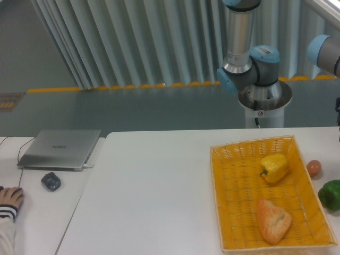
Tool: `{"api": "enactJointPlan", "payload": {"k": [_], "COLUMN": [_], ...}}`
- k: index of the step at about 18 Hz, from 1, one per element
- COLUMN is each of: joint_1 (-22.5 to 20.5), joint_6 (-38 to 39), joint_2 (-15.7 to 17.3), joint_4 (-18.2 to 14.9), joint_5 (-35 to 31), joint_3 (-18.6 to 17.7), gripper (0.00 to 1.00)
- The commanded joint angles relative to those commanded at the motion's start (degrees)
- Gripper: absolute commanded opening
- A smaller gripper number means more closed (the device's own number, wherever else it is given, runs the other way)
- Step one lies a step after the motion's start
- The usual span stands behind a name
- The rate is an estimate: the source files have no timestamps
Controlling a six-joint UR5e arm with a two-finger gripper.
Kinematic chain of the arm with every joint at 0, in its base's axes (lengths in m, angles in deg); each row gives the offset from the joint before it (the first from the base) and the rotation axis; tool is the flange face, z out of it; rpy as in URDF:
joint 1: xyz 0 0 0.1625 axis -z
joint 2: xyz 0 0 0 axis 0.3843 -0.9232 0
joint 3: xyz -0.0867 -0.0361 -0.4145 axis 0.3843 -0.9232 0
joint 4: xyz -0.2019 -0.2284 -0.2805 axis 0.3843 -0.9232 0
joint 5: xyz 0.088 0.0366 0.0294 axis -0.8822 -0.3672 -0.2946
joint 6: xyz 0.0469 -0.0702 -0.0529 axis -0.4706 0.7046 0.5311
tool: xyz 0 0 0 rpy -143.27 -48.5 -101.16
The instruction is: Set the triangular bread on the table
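Inside the yellow wicker basket (228, 202) lies the triangular bread (273, 220), long axis running near-to-far (tip toward the near rim), yellow pepper (274, 167) beyond it; the gripper isn't visible.

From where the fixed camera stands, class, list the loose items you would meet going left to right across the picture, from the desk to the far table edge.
Hand → mouse → laptop → triangular bread → small reddish fruit → green pepper. The yellow pepper overlaps the bread's span, so it is left out.
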Motion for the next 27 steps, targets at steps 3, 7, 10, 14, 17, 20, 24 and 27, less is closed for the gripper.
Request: {"api": "enactJointPlan", "payload": {"k": [3, 7, 10, 14, 17, 20, 24, 27], "joint_1": [0.1, 1.0, 1.3, 1.4, 2.5, 3.9, 6.3, 8.0], "joint_6": [0.1, 0.4, 0.4, 1.4, 9.8, 13.4, 24.5, 33.0], "joint_2": [0.0, 0.7, 0.6, 0.6, 0.7, 0.8, 0.6, 0.1], "joint_4": [-0.1, -0.1, -0.1, -0.1, 0.0, 0.1, 0.5, 0.9], "joint_5": [-0.1, -0.1, 0.0, 0.3, 0.3, 1.0, 1.7, 3.2], "joint_3": [-0.1, -0.7, -1.2, -1.8, -1.8, -1.8, -1.1, -0.7], "gripper": [1.0, 1.0, 1.0, 1.0, 1.0, 1.0, 1.0, 1.0]}}
